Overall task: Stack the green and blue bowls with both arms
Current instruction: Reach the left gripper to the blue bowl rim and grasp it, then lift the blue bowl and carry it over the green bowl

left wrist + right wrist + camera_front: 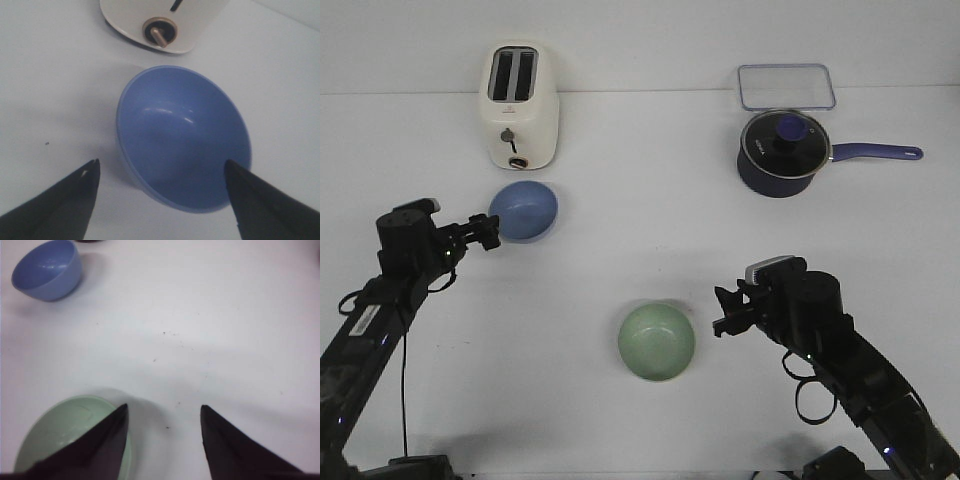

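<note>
The blue bowl (525,210) stands on the white table just in front of the toaster; it fills the left wrist view (182,140) and shows far off in the right wrist view (47,269). My left gripper (492,232) is open, right at the bowl's left side, its fingers (75,195) wide apart and holding nothing. The green bowl (657,341) sits near the table's front middle. My right gripper (725,312) is open and empty, a short way to the right of the green bowl (65,435), with one finger over its rim in the right wrist view.
A cream toaster (522,106) stands at the back left, close behind the blue bowl. A dark navy saucepan (780,152) with a glass lid and a handle pointing right stands at the back right, with a clear lidded box (786,86) behind it.
</note>
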`<state>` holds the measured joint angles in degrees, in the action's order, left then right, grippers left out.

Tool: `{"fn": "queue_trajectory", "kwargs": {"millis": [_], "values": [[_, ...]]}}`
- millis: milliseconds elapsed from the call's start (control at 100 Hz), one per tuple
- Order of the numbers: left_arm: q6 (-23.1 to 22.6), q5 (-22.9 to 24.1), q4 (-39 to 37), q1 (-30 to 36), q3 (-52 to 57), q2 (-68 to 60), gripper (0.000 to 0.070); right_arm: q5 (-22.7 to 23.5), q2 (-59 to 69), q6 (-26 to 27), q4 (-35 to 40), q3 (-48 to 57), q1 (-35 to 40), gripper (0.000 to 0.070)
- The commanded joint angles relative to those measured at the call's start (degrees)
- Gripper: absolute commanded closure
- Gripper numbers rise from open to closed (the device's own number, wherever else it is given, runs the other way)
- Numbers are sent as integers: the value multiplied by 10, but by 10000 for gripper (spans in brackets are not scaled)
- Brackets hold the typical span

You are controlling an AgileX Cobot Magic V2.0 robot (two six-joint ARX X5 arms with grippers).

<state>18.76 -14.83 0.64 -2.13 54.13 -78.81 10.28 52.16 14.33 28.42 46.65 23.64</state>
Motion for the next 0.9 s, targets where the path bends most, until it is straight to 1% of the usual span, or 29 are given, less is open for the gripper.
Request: {"fn": "queue_trajectory", "kwargs": {"millis": [0,250,360,400,420,440,460,470,480,490,500,520,550,600,680,740,800,890], "values": [[-8,-2,-2,0,28,-51,223,0,4,-8,-3,7,3,394],[-8,-3,12,2,110,-193,227,0,4,-11,0,7,3,394],[-8,-3,15,7,132,-226,264,-3,4,-11,1,7,3,395],[-8,-3,17,8,137,-233,337,-3,4,-11,2,7,3,395],[-8,-3,18,9,140,-235,400,-4,4,-11,2,7,3,395],[-8,-3,18,10,141,-236,440,-7,4,-11,2,7,3,395],[-8,-3,18,12,141,-236,520,-10,4,-11,3,7,3,395],[-8,-3,18,12,141,-236,537,-12,4,-12,4,7,3,395],[-9,-3,18,13,141,-236,589,-14,4,-12,4,7,3,395],[-9,-3,18,13,141,-236,608,-15,4,-12,4,7,3,395],[-11,-3,18,14,141,-236,660,-17,4,-12,4,7,3,395],[-15,-3,18,14,141,-235,700,-20,4,-13,5,7,3,395],[-16,-3,19,14,141,-233,681,-25,4,-15,5,7,3,395],[-16,-3,27,15,141,-225,687,-38,4,-19,5,5,3,395],[-16,-5,40,15,141,-207,687,-72,4,-22,9,3,-2,395],[-17,-12,51,15,141,-184,687,-91,4,-13,11,-3,-12,394],[-22,-36,65,15,141,-153,687,-99,4,-5,9,-16,-28,394],[-23,-76,98,18,141,-105,687,-99,4,-2,5,-47,-59,394]]}}
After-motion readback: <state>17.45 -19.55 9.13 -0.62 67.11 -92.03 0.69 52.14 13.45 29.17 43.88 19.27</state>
